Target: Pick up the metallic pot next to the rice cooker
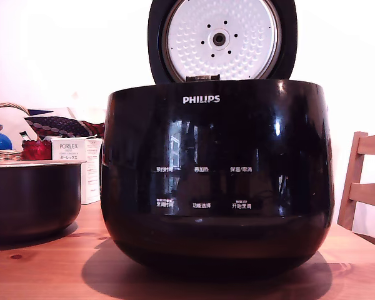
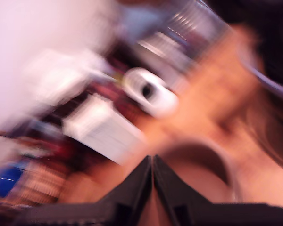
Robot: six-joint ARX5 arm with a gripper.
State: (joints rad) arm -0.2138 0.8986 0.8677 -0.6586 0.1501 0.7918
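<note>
In the blurred wrist view the gripper (image 2: 153, 162) is showing its two black tapered fingers pressed together, holding nothing. The glossy black rice cooker (image 1: 217, 181) is filling the exterior view's centre, dimpled lid raised; the dull metallic pot (image 1: 31, 200) is sitting lower left.

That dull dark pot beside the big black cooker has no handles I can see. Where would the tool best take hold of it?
Probably the thin pale rim of the metallic pot, coming from above with one finger inside the wall and one outside. It stands upright and open-topped on the wooden table, its rounded sides offer nothing to pinch, and the rice cooker crowds one side.
</note>
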